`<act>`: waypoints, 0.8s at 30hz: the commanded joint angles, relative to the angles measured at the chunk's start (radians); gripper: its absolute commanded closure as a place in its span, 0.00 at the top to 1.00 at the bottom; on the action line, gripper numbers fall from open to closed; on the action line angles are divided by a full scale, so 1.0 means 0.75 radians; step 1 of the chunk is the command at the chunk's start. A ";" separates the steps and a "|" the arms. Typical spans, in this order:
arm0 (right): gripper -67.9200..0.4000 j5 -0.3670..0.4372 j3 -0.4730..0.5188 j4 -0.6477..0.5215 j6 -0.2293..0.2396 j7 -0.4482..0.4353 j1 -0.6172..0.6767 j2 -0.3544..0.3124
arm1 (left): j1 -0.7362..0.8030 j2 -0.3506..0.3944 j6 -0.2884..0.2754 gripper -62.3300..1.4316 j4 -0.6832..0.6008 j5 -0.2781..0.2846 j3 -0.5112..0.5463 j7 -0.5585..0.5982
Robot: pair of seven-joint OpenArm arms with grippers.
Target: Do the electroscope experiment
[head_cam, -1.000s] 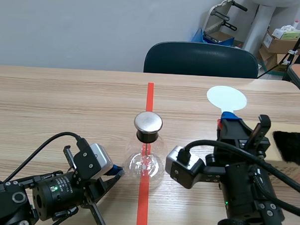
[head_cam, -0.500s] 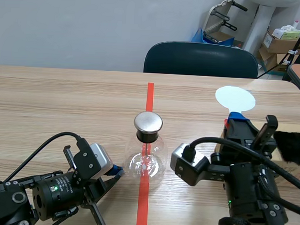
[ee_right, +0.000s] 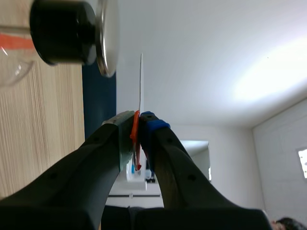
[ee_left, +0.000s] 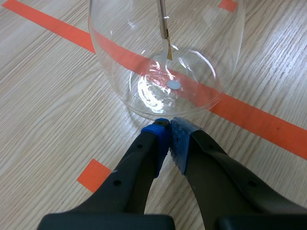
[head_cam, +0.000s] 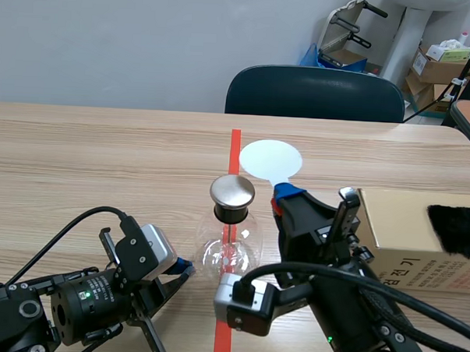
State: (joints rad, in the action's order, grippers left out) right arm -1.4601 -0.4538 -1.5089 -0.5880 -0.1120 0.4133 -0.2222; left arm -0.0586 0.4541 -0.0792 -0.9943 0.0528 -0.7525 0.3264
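Right pincer [ee_right: 139, 117] pinches the white disc [head_cam: 271, 160], which stands straight ahead of its tips, with the metal cap [head_cam: 232, 191] just beside it. Left pincer [ee_left: 168, 128], pressed together, sits at the flask's [ee_left: 163, 57] base.

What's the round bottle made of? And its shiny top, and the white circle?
The bottle looks like clear glass: the red tape shows through it and it glints. Its top looks like metal, grey and softly shiny. The white circle is thin, flat and dull, probably plastic, maybe card.
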 commanded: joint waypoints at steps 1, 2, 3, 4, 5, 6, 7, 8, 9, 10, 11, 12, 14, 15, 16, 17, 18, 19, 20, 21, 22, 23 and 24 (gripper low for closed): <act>0.03 -0.001 0.003 -0.014 -0.018 -0.031 -0.012 -0.003 | 0.000 -0.007 0.007 0.08 -0.021 0.009 0.002 0.023; 0.03 -0.001 0.003 -0.014 -0.018 -0.060 -0.012 -0.003 | 0.000 -0.007 0.007 0.08 -0.021 0.009 0.002 0.023; 0.03 -0.001 0.003 -0.014 -0.018 -0.086 -0.012 -0.003 | 0.000 -0.007 0.007 0.08 -0.021 0.009 0.002 0.023; 0.03 -0.001 0.003 -0.014 -0.018 -0.111 -0.012 -0.003 | 0.000 -0.007 0.007 0.08 -0.021 0.009 0.002 0.023; 0.03 -0.001 0.003 -0.014 -0.018 -0.133 -0.012 -0.003 | 0.000 -0.007 0.007 0.08 -0.021 0.009 0.002 0.023; 0.03 -0.001 0.003 -0.014 -0.018 -0.155 -0.012 -0.003 | 0.000 -0.007 0.007 0.08 -0.021 0.009 0.002 0.023; 0.03 -0.001 0.003 -0.014 -0.018 -0.171 -0.012 -0.003 | 0.000 -0.007 0.007 0.08 -0.021 0.009 0.002 0.023; 0.03 -0.001 0.003 -0.014 -0.018 -0.186 -0.012 -0.003 | 0.000 -0.007 0.007 0.08 -0.021 0.009 0.002 0.023; 0.03 -0.001 0.003 -0.014 -0.018 -0.200 -0.012 -0.003 | 0.000 -0.007 0.007 0.08 -0.021 0.009 0.002 0.023; 0.03 -0.001 0.003 -0.014 -0.018 -0.213 -0.012 -0.003 | 0.000 -0.007 0.007 0.08 -0.021 0.009 0.002 0.023; 0.03 -0.001 0.003 -0.014 -0.018 -0.223 -0.012 -0.003 | 0.000 -0.007 0.007 0.08 -0.021 0.009 0.002 0.023; 0.03 -0.001 0.003 -0.014 -0.018 -0.230 -0.012 -0.003 | 0.000 -0.007 0.007 0.08 -0.021 0.009 0.002 0.023; 0.03 -0.001 0.003 -0.014 -0.018 -0.235 -0.012 -0.003 | 0.000 -0.007 0.007 0.08 -0.021 0.009 0.002 0.023; 0.03 -0.001 0.003 -0.014 -0.018 -0.236 -0.012 -0.003 | 0.000 -0.007 0.007 0.08 -0.021 0.009 0.002 0.023; 0.03 -0.001 0.003 -0.014 -0.018 -0.241 -0.012 -0.003 | 0.000 -0.007 0.007 0.08 -0.021 0.009 0.002 0.023; 0.03 -0.001 0.003 -0.014 -0.018 -0.245 -0.012 -0.003 | 0.000 -0.007 0.007 0.08 -0.021 0.009 0.002 0.023; 0.03 -0.001 0.003 -0.014 -0.018 -0.245 -0.012 -0.003 | 0.000 -0.007 0.007 0.08 -0.021 0.009 0.002 0.023; 0.03 -0.001 0.003 -0.014 -0.018 -0.245 -0.012 -0.003 | 0.000 -0.007 0.007 0.08 -0.021 0.009 0.002 0.023; 0.03 -0.001 0.003 -0.014 -0.018 -0.245 -0.012 -0.003 | 0.000 -0.007 0.007 0.08 -0.021 0.009 0.002 0.022; 0.03 -0.001 0.003 -0.014 -0.018 -0.245 -0.012 -0.003 | 0.000 -0.007 0.007 0.08 -0.021 0.009 0.002 0.022; 0.03 -0.001 0.003 -0.014 -0.018 -0.244 -0.012 -0.003 | 0.000 -0.007 0.007 0.08 -0.021 0.009 0.002 0.022; 0.03 -0.001 0.003 -0.014 -0.018 -0.244 -0.012 -0.003 | 0.000 -0.007 0.007 0.08 -0.021 0.009 0.002 0.022; 0.03 -0.001 0.003 -0.014 -0.018 -0.243 -0.012 -0.003 | 0.000 -0.007 0.007 0.08 -0.021 0.009 0.002 0.022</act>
State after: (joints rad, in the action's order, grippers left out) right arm -1.4601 -0.4538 -1.5089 -0.5880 -0.2916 0.4133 -0.2222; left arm -0.0586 0.4541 -0.0792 -0.9943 0.0528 -0.7525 0.3264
